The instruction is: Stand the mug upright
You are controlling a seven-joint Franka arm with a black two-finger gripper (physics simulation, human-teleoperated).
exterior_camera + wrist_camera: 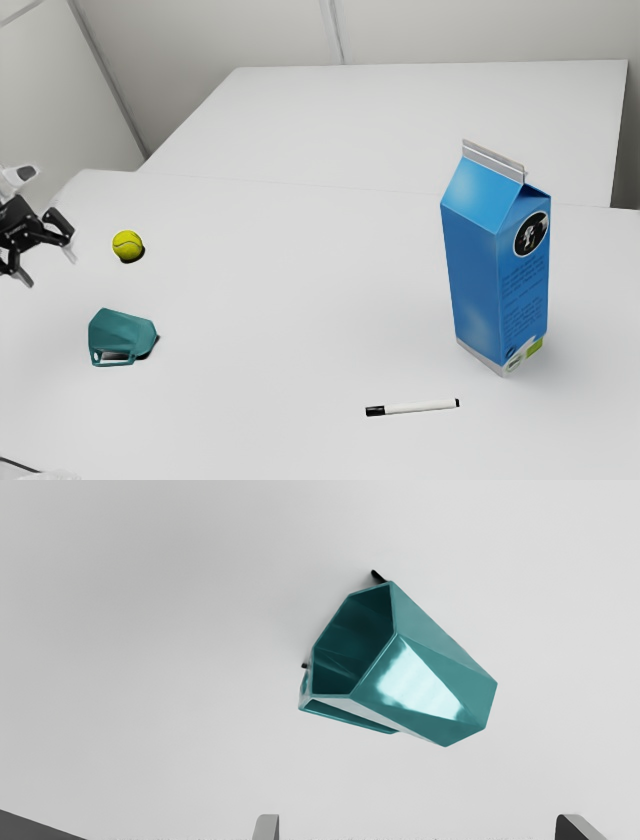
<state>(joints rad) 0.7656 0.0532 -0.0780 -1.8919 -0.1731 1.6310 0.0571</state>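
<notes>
Condition: the mug [122, 338] lies on its side on the counter [280, 300], toward the exterior view's left, nearer the camera than the counter's far-left corner. The gripper [47, 265] is raised above the counter, apart from the mug. Its jaws are open, with nothing held between them.

Cautions:

1. Handle interference. The handle [345, 721] lies low along the body. A jaw lowered on that side could land on it, causing the mug to pivot or skid rather than seat between the jaws.

2. Slip. The body is faceted and appears to taper from the rim [373, 663] toward the base. Jaws closing on sloping facets may make contact at an edge only, letting the mug twist out or roll.

3. Incomplete rotation. If the lift is too low for the turn, the rim or base may strike the counter. If the turn is short, the base will meet the counter on one edge, and the mug could topple on release.

4. Adjacent object. The tennis ball [127, 244] sits near the mug, toward the far-left corner. A wide sweep of the gripper could set it rolling. The milk carton [497, 270] and marker [412, 407] are well apart from the mug and present little risk.
</notes>
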